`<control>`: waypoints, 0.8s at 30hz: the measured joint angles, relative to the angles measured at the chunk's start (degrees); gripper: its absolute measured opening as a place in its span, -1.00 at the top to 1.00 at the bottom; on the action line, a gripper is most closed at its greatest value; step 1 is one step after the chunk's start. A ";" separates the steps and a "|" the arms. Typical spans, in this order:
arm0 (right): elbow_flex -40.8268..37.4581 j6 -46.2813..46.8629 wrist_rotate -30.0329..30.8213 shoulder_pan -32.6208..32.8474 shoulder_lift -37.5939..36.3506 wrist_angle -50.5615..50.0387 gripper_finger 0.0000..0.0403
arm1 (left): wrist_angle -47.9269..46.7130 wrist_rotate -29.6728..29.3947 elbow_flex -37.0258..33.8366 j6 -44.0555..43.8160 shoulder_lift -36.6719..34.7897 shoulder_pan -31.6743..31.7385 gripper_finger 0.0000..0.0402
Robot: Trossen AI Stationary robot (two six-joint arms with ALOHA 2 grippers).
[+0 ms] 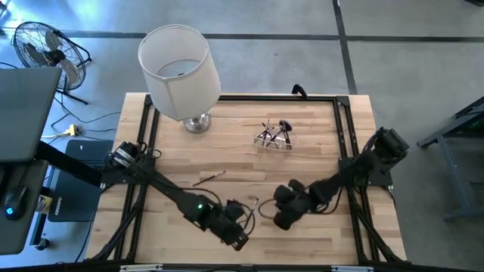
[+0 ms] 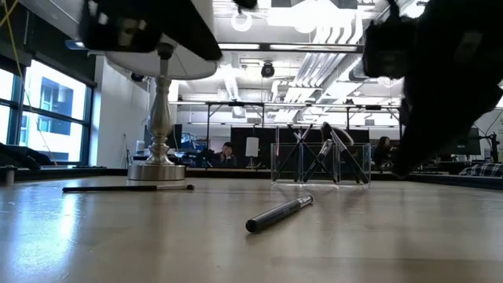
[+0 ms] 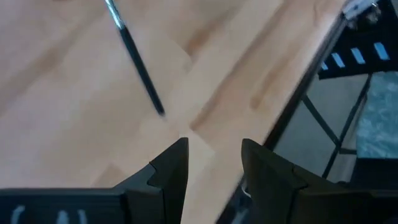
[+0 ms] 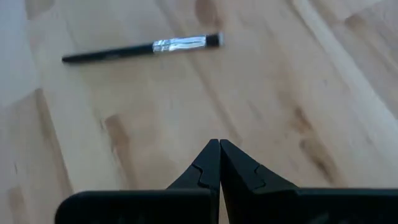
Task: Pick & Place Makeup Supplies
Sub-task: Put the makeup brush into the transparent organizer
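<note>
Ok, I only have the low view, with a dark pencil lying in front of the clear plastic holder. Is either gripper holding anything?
Observer: No. The right gripper is shut on nothing, over the bare wooden table.
Operator: And the left one?
Observer: The left gripper is open and empty, near the table's edge.
Operator: Where does that long thin brush sit, seen from above?
Observer: The thin dark brush lies just beyond the left arm, well apart from the clear plastic holder on the table's far side.
</note>
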 joint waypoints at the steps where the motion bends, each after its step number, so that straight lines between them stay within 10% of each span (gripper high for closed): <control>1: 1.11 1.29 1.01 1.15 0.55 -1.82 1.00 | 0.17 -0.08 0.00 -0.58 0.00 -0.58 0.27; 12: -0.28 12.40 5.30 7.83 1.25 -2.50 1.00 | 0.17 -5.74 0.00 -4.64 -0.02 -5.17 0.27; 24: -0.38 -14.39 9.72 0.40 1.42 12.85 1.00 | 1.56 -8.98 0.00 -6.12 -0.04 -3.45 0.27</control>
